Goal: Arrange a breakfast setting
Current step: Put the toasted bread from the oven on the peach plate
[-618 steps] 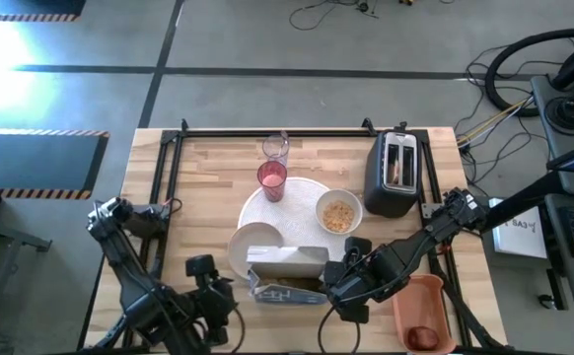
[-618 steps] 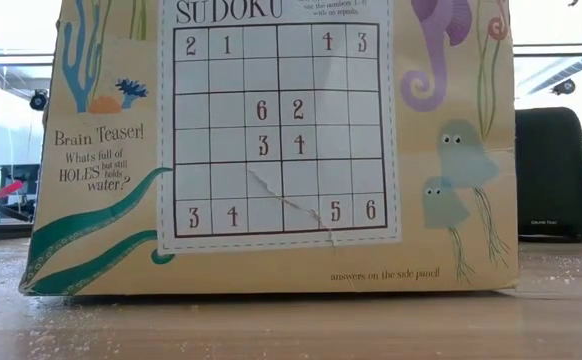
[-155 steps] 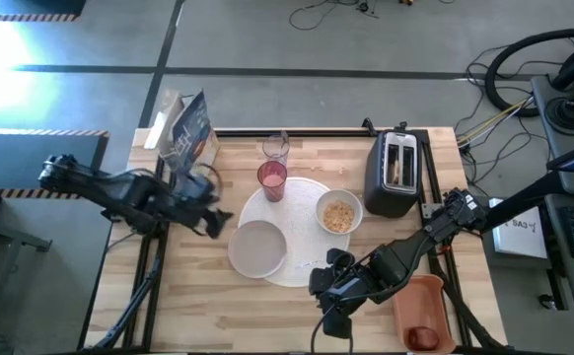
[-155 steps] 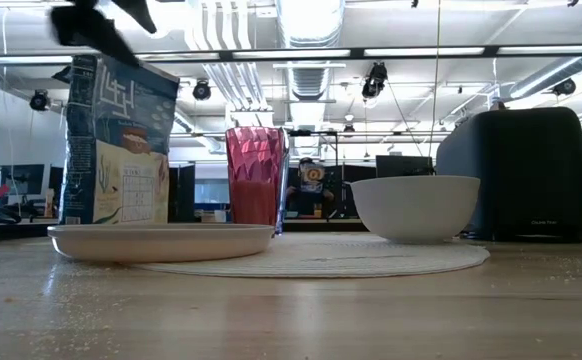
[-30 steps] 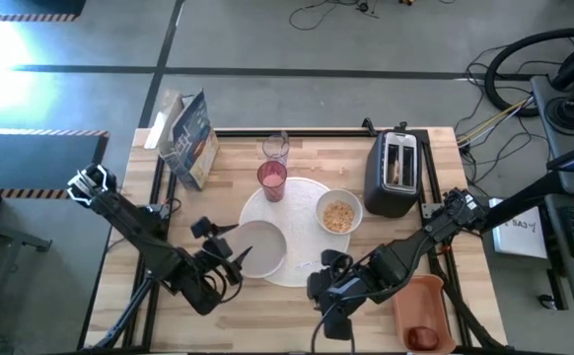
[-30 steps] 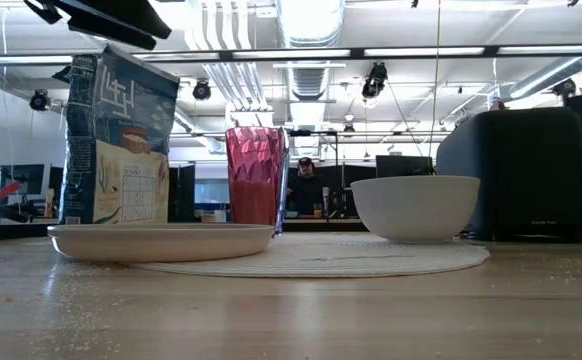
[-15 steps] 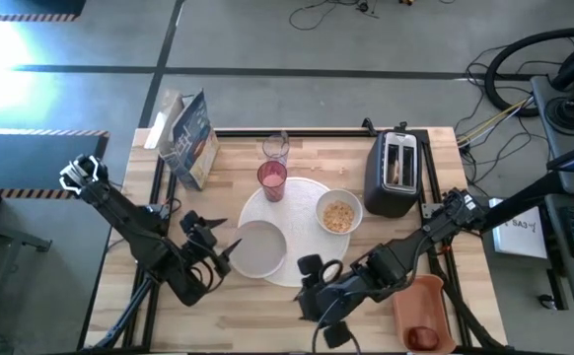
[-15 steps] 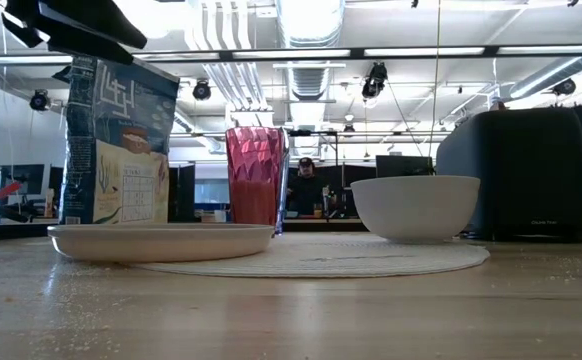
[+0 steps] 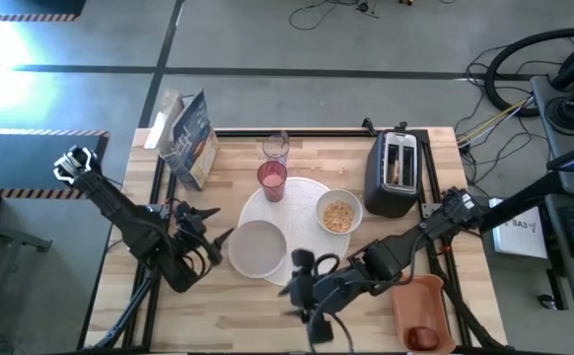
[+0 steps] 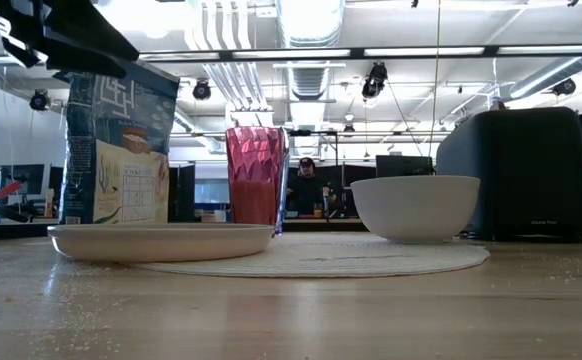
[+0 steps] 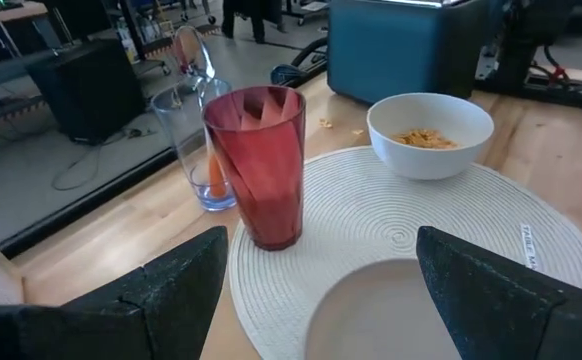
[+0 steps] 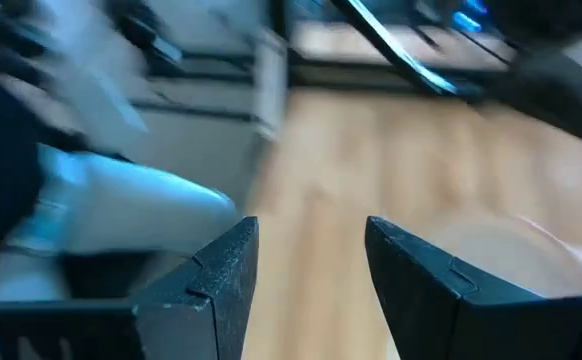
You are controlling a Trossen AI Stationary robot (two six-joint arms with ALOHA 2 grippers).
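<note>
Only the left wrist view showed the orange-handled spoon (image 11: 214, 172) standing in the clear glass (image 11: 193, 140) behind the pink tumbler (image 11: 261, 165) and cereal in the small white bowl (image 11: 430, 132), all by the large white round placemat (image 11: 391, 215) carrying the smaller pale plate (image 9: 257, 248). The left gripper (image 9: 204, 242) hovered beside that plate, fingers spread wide and empty; the right gripper (image 9: 305, 281) hung near the table's front edge, open and empty. Since a second ago, the left had drawn back and the right had swung further left.
</note>
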